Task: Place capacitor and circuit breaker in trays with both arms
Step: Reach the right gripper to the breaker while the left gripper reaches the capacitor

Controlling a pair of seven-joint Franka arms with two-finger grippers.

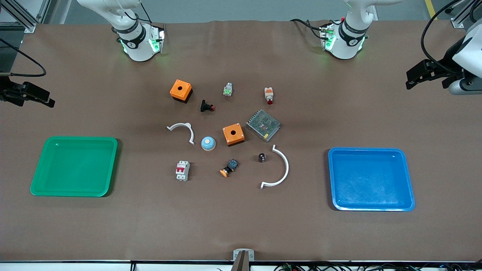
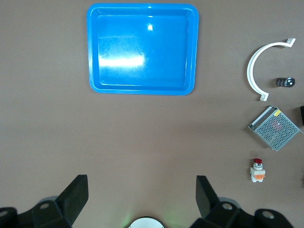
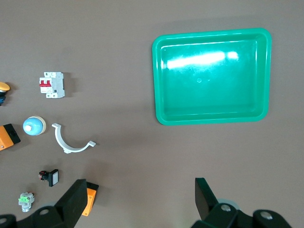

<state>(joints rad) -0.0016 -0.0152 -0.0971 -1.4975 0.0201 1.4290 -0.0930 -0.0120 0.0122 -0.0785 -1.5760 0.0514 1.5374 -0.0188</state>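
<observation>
Both claws are wide open and empty: left claw [image 2: 141, 199] up by the worktop's edge at the left arm's end, right claw [image 3: 137, 199] at the other end edge. Nothing's been grabbed yet. The tiny black cylinder capacitor [image 1: 262, 157] sits mid-worktop inside the curved white plastic clip [image 1: 280, 169], so fingers could nudge that. It may also roll. The white block circuit breaker with red toggles [image 1: 182, 170] lies nearer the green plastic tray [image 1: 41, 177]; blue plastic tray [image 1: 408, 188] is empty too.
</observation>
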